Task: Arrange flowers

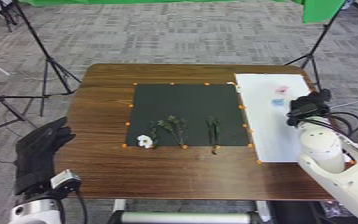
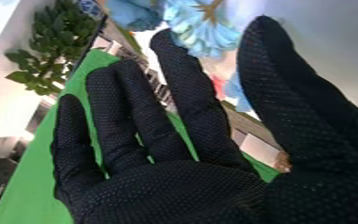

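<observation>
My right hand (image 1: 309, 107) is over the right part of the white sheet, beside a pink flower (image 1: 282, 90) and a blue flower (image 1: 278, 102). In the right wrist view the same hand (image 2: 171, 190) has straight, spread fingers; a light blue flower (image 2: 202, 30) and a darker blue bloom (image 2: 135, 14) show near its fingertips. Nothing is seen in its grasp. On the black mat (image 1: 162, 100) lie a white flower (image 1: 145, 141), leafy green stems (image 1: 173, 127) and thin dark stems (image 1: 213, 132). My left hand (image 1: 38, 155) stands closed by the table's left edge.
The white sheet (image 1: 275, 140) lies along the right of the brown table (image 1: 100, 170), beside the black mat. Small orange markers edge both. Black tripod stands rise behind the table on both sides. A green cloth (image 2: 42, 170) and a leafy plant (image 2: 55, 42) are in the right wrist view.
</observation>
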Controlling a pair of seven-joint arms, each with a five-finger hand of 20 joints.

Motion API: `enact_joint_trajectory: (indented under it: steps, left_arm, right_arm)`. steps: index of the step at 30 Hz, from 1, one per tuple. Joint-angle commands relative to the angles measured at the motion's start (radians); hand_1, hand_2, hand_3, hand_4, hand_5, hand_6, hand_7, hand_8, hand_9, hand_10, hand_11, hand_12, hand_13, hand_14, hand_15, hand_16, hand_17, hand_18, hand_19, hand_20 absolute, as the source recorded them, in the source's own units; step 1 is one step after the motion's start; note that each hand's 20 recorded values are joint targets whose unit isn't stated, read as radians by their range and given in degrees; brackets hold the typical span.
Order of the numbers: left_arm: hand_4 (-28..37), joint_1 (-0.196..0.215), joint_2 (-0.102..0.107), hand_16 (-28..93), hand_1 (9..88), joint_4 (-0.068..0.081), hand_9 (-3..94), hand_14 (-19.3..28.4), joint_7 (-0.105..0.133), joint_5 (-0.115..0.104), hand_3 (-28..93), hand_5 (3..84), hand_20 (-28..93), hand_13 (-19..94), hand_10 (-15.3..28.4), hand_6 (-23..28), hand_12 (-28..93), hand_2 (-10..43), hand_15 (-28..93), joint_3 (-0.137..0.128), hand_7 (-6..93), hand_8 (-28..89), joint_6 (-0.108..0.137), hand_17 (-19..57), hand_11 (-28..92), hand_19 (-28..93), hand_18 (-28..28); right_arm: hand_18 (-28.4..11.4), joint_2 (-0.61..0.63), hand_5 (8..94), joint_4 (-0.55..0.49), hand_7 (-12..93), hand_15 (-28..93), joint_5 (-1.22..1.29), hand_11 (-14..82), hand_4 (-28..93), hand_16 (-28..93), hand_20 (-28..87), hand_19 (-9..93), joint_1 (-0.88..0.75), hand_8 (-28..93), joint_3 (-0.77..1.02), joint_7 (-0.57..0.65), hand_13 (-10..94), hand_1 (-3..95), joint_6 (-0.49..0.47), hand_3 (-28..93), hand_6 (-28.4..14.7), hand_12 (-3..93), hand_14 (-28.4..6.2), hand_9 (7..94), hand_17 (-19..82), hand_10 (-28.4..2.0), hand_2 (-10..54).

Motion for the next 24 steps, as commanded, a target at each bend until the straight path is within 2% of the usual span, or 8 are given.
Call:
enact_joint_trajectory:
  steps: [1, 3, 5, 8, 13, 15, 18, 24]
  left_arm:
    - [-15.5, 0.004, 0.001, -23, 28.5, -0.001, 42.0, 28.4, 0.002, 0.0, 83, 52.8, 46, 33, 24.7, 16.9, 13, 4.6, 84, -0.002, 19.5, -10, -0.014, -4.2, 51, 54, 24.2]
    - [-15.5, 0.004, 0.005, -23, 28.5, 0.0, 42.1, 28.4, 0.009, -0.005, 83, 52.9, 46, 33, 24.7, 16.9, 13, 4.6, 84, 0.003, 19.5, -10, -0.011, -4.2, 51, 54, 24.2]
    - [-15.5, 0.002, -0.001, -23, 28.5, -0.001, 42.1, 28.4, 0.002, 0.004, 83, 52.9, 46, 33, 24.7, 16.9, 13, 4.6, 84, 0.002, 19.4, -10, -0.013, -4.2, 51, 54, 24.2]
    - [-15.5, 0.006, 0.006, -23, 28.5, -0.001, 42.1, 28.4, 0.014, -0.009, 83, 52.9, 46, 33, 24.6, 16.9, 13, 4.6, 84, 0.006, 19.4, -10, -0.006, -4.2, 51, 54, 24.1]
    - [-15.5, 0.003, 0.019, -23, 28.6, 0.0, 42.1, 28.4, 0.021, -0.021, 83, 52.9, 46, 33, 24.7, 16.9, 13, 4.7, 84, 0.01, 19.4, -10, 0.0, -4.1, 51, 54, 24.2]
    - [-15.5, 0.003, 0.033, -23, 28.5, -0.001, 42.1, 28.4, 0.034, -0.037, 83, 52.9, 46, 33, 24.7, 16.9, 13, 4.6, 84, 0.017, 19.4, -10, 0.011, -4.1, 51, 54, 24.2]
    - [-15.5, 0.004, 0.024, -23, 28.5, 0.0, 42.2, 28.4, 0.025, -0.025, 83, 52.9, 46, 33, 24.7, 17.0, 13, 4.7, 84, 0.013, 19.3, -10, 0.002, -4.1, 51, 54, 24.2]
    - [-15.4, 0.005, 0.022, -23, 28.5, -0.001, 42.0, 28.4, 0.021, -0.023, 83, 52.9, 46, 33, 24.6, 16.9, 13, 4.8, 84, 0.011, 19.4, -10, 0.003, -4.1, 51, 55, 24.2]
  right_arm:
    - [-27.9, 0.044, 66.5, 0.034, 27, 71, -0.015, 31.5, -28, 12, 24, 64, 0.026, -4, -0.051, 0.046, 21, 41.0, 0.095, 84, -6.1, 19.0, -28.3, 46.6, -3, -24.8, -9.5]
    - [-27.4, 0.049, 69.6, 0.037, 29, 72, -0.009, 33.6, -28, 12, 23, 65, 0.027, 2, -0.058, 0.05, 24, 45.3, 0.129, 80, -5.3, 19.3, -27.2, 48.9, -2, -23.3, -9.5]
    - [-27.1, 0.057, 71.9, 0.044, 31, 73, -0.018, 35.3, -28, 12, 23, 66, 0.031, 2, -0.073, 0.052, 27, 47.7, 0.176, 78, -4.4, 19.6, -26.3, 50.9, 0, -22.1, -9.5]
    - [-26.5, 0.055, 76.2, 0.045, 35, 73, -0.018, 36.7, -28, 12, 23, 66, 0.029, 3, -0.067, 0.046, 30, 50.3, 0.211, 78, -2.0, 19.3, -24.4, 54.0, 1, -20.0, -9.5]
    - [-25.9, 0.063, 78.1, 0.043, 35, 74, 0.013, 36.8, -28, 13, 23, 67, 0.033, 4, -0.069, 0.055, 32, 51.8, 0.291, 78, -1.6, 19.3, -23.0, 56.7, 2, -17.6, -9.5]
    - [-25.9, 0.057, 78.6, 0.039, 35, 74, 0.017, 36.2, -28, 13, 23, 67, 0.027, 5, -0.052, 0.053, 34, 52.0, 0.304, 78, -1.6, 20.6, -22.4, 58.0, 2, -16.7, -9.5]
    - [-25.8, 0.064, 78.8, 0.029, 35, 74, 0.015, 35.8, -28, 13, 23, 67, 0.018, 6, -0.041, 0.046, 34, 52.0, 0.341, 79, -1.7, 22.0, -22.1, 58.7, 3, -16.0, -9.5]
    - [-25.7, 0.066, 79.1, -0.03, 35, 75, 0.02, 34.9, -28, 14, 23, 68, -0.001, 7, -0.019, 0.021, 35, 51.7, 0.417, 79, -1.9, 24.8, -21.5, 59.5, 3, -14.8, -9.5]
